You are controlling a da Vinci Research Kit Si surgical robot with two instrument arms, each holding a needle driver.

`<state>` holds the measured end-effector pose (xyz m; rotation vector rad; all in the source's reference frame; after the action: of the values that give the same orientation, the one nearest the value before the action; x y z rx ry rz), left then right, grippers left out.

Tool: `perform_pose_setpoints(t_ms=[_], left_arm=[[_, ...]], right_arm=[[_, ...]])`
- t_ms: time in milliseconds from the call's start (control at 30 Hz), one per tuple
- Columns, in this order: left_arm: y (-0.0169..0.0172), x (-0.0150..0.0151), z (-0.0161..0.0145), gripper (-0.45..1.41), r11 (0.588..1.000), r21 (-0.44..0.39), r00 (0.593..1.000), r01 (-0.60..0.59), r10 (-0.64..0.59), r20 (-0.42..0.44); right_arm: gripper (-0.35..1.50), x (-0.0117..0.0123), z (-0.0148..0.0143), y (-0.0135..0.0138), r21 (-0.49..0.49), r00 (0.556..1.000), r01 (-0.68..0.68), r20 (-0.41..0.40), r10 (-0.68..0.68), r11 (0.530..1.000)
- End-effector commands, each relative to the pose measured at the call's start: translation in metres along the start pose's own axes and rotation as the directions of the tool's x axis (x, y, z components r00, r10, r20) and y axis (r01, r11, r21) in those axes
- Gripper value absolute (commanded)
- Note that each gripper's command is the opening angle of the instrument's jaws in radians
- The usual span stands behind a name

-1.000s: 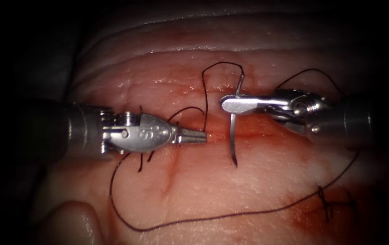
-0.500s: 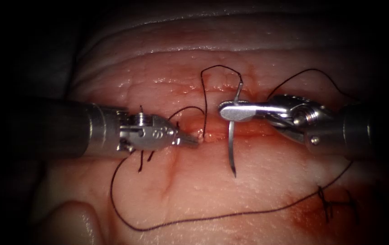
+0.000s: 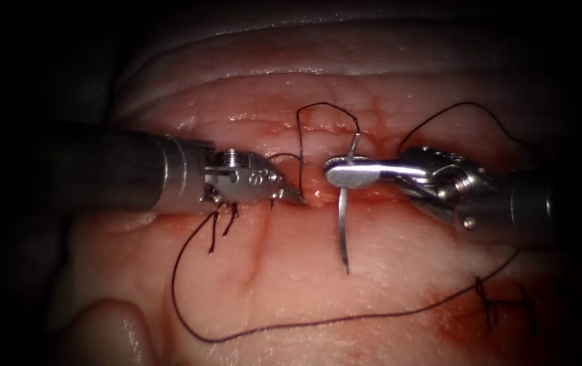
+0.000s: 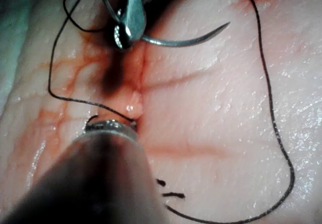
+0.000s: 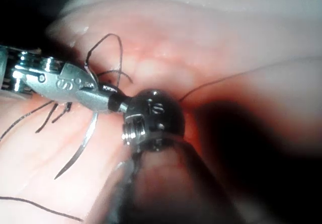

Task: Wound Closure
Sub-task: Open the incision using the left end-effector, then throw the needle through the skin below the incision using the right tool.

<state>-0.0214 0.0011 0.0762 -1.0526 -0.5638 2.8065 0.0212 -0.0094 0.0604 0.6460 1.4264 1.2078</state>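
The left tool lies along the left side of the cut, its jaws closed to a fine point that presses at the tissue lip; whether they pinch tissue or grip nothing I cannot tell. A thread loop trails below its shaft. Just beyond that tip, the right tool has its jaws clamped on the needle near the swaged end — the curve hangs below the jaws, point resting free over the tissue on the near side of the cut, not buried. Thread arches above the jaws from the needle's tail.

To my eye, a good bite wants the point square to the lip and the wrist rolling along the curve — no pushing.

Against the earlier frames, the left tool has advanced toward the cut and rolled, while the right tool and needle shifted slightly left.
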Motion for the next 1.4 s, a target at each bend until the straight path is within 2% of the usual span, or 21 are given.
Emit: perform_pose_setpoints(t_ms=[33,133,233,433,600,733,933,1000,1033,1233,1400], left_arm=[[-0.0006,-0.0002,0.0008,-0.45,1.0,0.002,1.0,-0.003,0.003,0.001],[-0.0012,-0.0007,0.0012,-0.45,1.0,-0.002,1.0,0.004,-0.004,0.011],[-0.001,-0.0012,0.0018,-0.45,1.0,-0.025,0.998,-0.005,0.006,0.056],[0.0008,-0.0015,0.0024,-0.45,0.99,-0.143,0.995,0.013,0.002,0.103],[0.0019,-0.0011,0.0025,0.05,0.982,-0.186,0.994,0.018,0.003,0.11],[0.0021,-0.0007,0.0023,0.26,0.98,-0.195,0.994,0.033,-0.013,0.106],[0.0025,-0.0008,0.0011,0.46,0.975,-0.213,0.994,0.056,-0.034,0.104],[0.0027,-0.0008,0.001,0.47,0.976,-0.209,0.994,0.059,-0.037,0.107],[0.0029,-0.0008,0.0009,0.47,0.976,-0.207,0.993,0.064,-0.042,0.109],[0.0033,-0.0007,0.0008,0.47,0.977,-0.205,0.994,0.062,-0.042,0.104],[0.0034,-0.0006,0.0008,0.47,0.978,-0.199,0.994,0.067,-0.048,0.101]], right_arm=[[-0.35,-0.0007,0.0008,0.0003,-0.005,1.0,0.025,-0.002,-0.025,1.0],[-0.35,-0.0008,0.0012,0.0003,-0.011,0.998,0.066,-0.007,-0.066,0.998],[-0.35,-0.0008,0.0016,0.0003,-0.016,0.996,0.09,-0.01,-0.09,0.996],[-0.35,-0.0005,0.002,0.001,-0.03,0.984,0.178,-0.017,-0.179,0.984],[-0.35,-0.0001,0.0021,0.0022,-0.052,0.967,0.247,-0.043,-0.249,0.968],[-0.35,0.0002,0.0022,0.0032,-0.089,0.944,0.321,-0.048,-0.326,0.943],[-0.35,0.001,0.0026,0.0053,-0.146,0.846,0.515,-0.074,-0.529,0.844],[-0.35,0.0004,0.0029,0.0056,-0.154,0.801,0.579,-0.077,-0.594,0.801],[-0.35,-0.0002,0.0033,0.0057,-0.163,0.753,0.638,-0.071,-0.654,0.752],[-0.35,-0.0026,0.0044,0.0055,-0.168,0.679,0.714,-0.073,-0.731,0.68],[-0.35,-0.004,0.0047,0.0055,-0.161,0.641,0.749,-0.064,-0.765,0.642]])
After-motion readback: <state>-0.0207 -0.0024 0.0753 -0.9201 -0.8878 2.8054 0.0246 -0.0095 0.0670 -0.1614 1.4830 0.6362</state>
